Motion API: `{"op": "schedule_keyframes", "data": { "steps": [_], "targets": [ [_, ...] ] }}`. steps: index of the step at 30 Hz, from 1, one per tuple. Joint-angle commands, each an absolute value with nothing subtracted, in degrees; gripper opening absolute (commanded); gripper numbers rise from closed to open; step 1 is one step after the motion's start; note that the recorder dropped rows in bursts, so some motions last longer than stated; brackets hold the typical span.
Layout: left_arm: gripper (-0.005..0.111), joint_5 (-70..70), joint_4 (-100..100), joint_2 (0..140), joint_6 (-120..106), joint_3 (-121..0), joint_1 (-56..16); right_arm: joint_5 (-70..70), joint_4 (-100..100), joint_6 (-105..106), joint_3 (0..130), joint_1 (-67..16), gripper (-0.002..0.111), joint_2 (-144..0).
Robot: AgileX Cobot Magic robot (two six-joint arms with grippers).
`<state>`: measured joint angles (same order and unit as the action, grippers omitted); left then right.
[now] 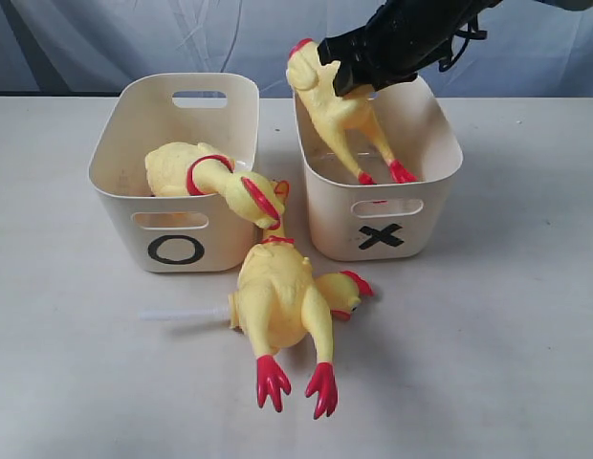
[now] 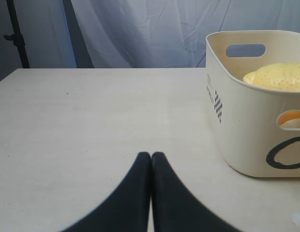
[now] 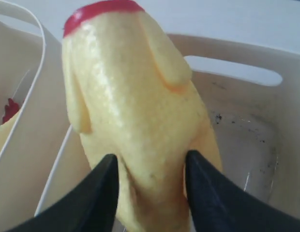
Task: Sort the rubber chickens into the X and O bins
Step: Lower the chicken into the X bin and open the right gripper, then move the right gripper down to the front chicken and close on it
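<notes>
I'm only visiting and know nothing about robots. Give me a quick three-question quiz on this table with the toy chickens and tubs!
1. True or false: the left gripper has its black fingers shut with nothing between them.
2. The right gripper holds a headless yellow rubber chicken over which cream plastic tub: A) the X-marked tub, B) the O-marked one?
3. Which letter marks the other tub, where a long-necked yellow chicken hangs its head over the rim?
Key: 1 true; 2 A; 3 O.
</notes>
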<state>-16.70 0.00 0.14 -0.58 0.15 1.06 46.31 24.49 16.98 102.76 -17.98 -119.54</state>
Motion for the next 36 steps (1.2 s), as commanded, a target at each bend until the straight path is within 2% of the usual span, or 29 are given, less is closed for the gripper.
{"op": "schedule_keyframes", "data": {
  "steps": [1, 9, 16, 25, 33, 36],
  "targets": [
    [0.0, -16.26, 0.0, 0.0, -0.55, 0.0, 1.13, 46.21, 24.45, 16.89, 103.18, -17.66, 0.045, -118.86],
    [0.0, -16.26, 0.0, 0.0, -0.55, 0.0, 1.13, 49.8, 20.87, 17.53, 103.18, -17.76, 0.045, -114.62],
    [0.0, -16.26, 0.0, 0.0, -0.55, 0.0, 1.13, 63.71, 23.81, 20.94, 102.2, -18.0, 0.045, -107.47],
    [0.0, -16.26, 0.0, 0.0, -0.55, 0.0, 1.13, 69.96, 28.54, 25.1, 84.47, -21.16, 0.045, -100.83],
    [0.0, -16.26, 0.0, 0.0, -0.55, 0.0, 1.13, 69.96, 28.79, 27.17, 71.66, -26.41, 0.045, -96.71],
    [0.0, -16.26, 0.0, 0.0, -0.55, 0.0, 1.13, 69.96, 29.96, 27.17, 68.81, -27.64, 0.053, -96.71]
  ]
}}
